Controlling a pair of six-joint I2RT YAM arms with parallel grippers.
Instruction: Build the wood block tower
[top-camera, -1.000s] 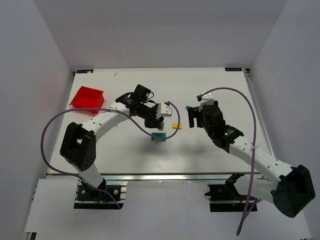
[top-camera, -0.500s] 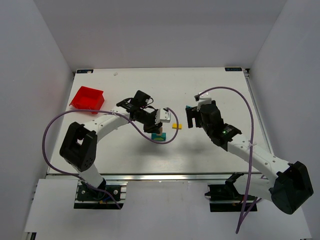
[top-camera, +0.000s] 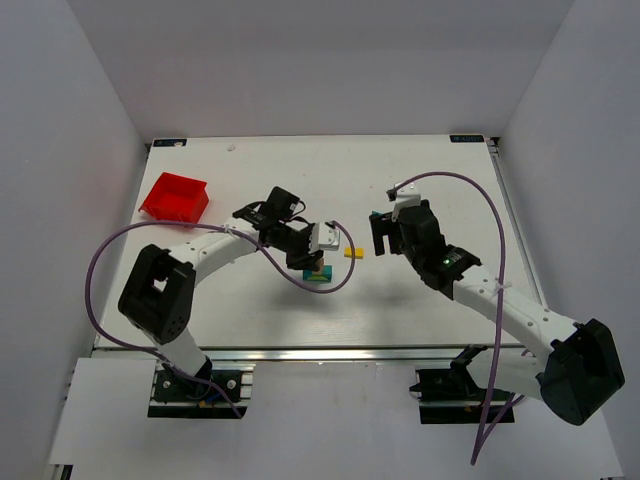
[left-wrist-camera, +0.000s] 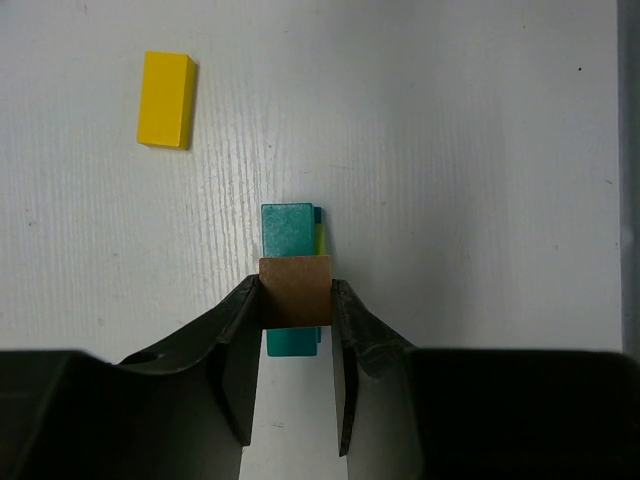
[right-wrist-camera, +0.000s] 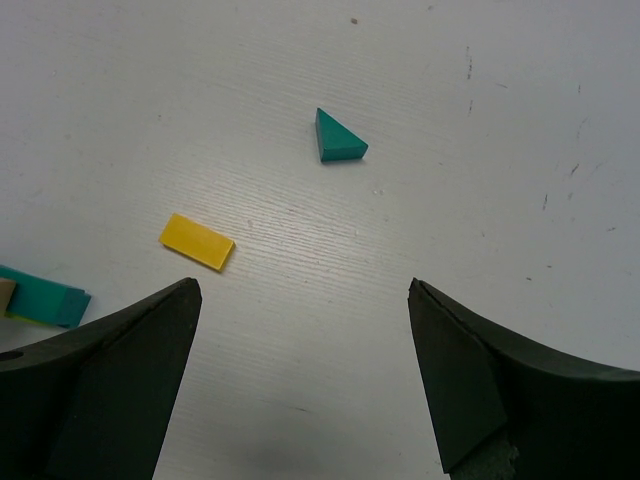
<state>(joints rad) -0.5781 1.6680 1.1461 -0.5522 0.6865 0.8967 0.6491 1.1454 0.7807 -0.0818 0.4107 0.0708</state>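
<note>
The left gripper (left-wrist-camera: 294, 302) has its jaws drawn in to the width of a tan block (left-wrist-camera: 294, 287). One finger presses each side face and the block is held square.

Directly under the block is the wood block tower (left-wrist-camera: 288, 232). Its top layer is teal, and a yellow sliver and a darker teal edge show along its right side. The tan block is held over about the middle of the teal layer. The wrist view does not show whether the two are touching.

Judgement: the step in hand is seating the tan block on the tower. Done well, the block stays level and sits centred rather than at the near end. The descent should be straight down. The jaws should open only slightly, so the fingers do not drag the lower layers, and the lift should be vertical.

Ahead and left of this gripper, a loose yellow block (left-wrist-camera: 166, 85) lies flat on the table (left-wrist-camera: 450, 150).

The right gripper (right-wrist-camera: 300, 380) has its fingers spread wide with nothing between them. A teal triangle (right-wrist-camera: 338, 137) lies well ahead of it.

Hard to read:
- The tower's lower layers are covered from above, so no layer count is possible.
- In the overhead view the left gripper hides part of the tower.
- The right wrist view cuts the tower off at its left edge.
- The red bin (top-camera: 175, 196) sits well behind the left gripper, and its contents are not visible.
</note>
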